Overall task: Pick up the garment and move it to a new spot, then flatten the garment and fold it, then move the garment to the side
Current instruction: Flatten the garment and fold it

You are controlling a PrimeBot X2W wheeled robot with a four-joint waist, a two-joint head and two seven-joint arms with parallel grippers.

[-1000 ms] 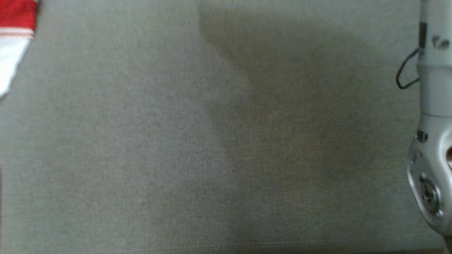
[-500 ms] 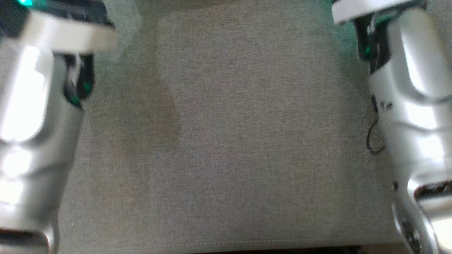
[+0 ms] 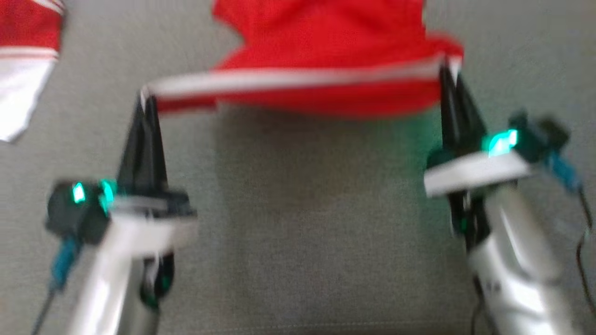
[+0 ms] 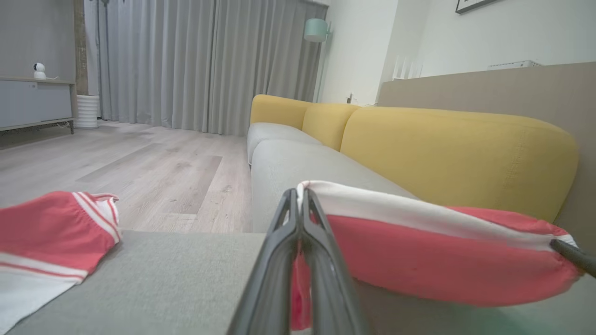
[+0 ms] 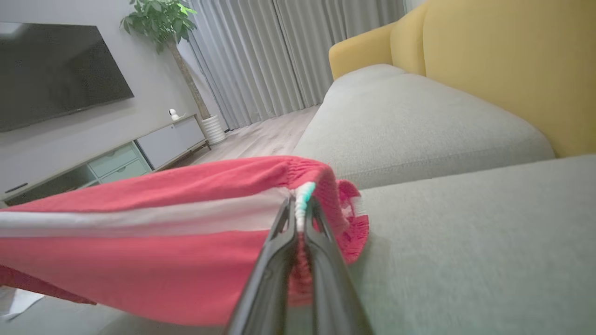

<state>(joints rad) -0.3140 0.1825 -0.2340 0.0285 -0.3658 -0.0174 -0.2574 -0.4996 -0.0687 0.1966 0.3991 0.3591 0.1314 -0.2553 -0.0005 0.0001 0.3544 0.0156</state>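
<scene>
Red fabric with a white band lies flat at the far left of the grey sofa seat point(image 3: 298, 242): a second red-and-white piece point(image 3: 23, 65), apart from both arms and untouched. Further right is the left end effector point(image 3: 145, 98), its two dark fingers pressed together on the left corner of the garment point(image 3: 326, 42), right at the end of the white-striped edge. From that corner the striped edge runs across the head view, nearly taut and rising a little toward the right, so the garment's long axis lies side to side between the two arms. The red body of the cloth spreads beyond the fingertips, away from the robot, and the held edge is lifted clear of the seat. Whether the far part touches the cushion cannot be told. At the right end, the right end effector point(image 3: 448, 67) is clenched on the opposite corner, where the elastic bunches up. Each arm has its own corner, so neither is nearer. I judge the garment is being carried to its new spot, and laying it flat calls for both arms to lower together with the edge stretched
</scene>
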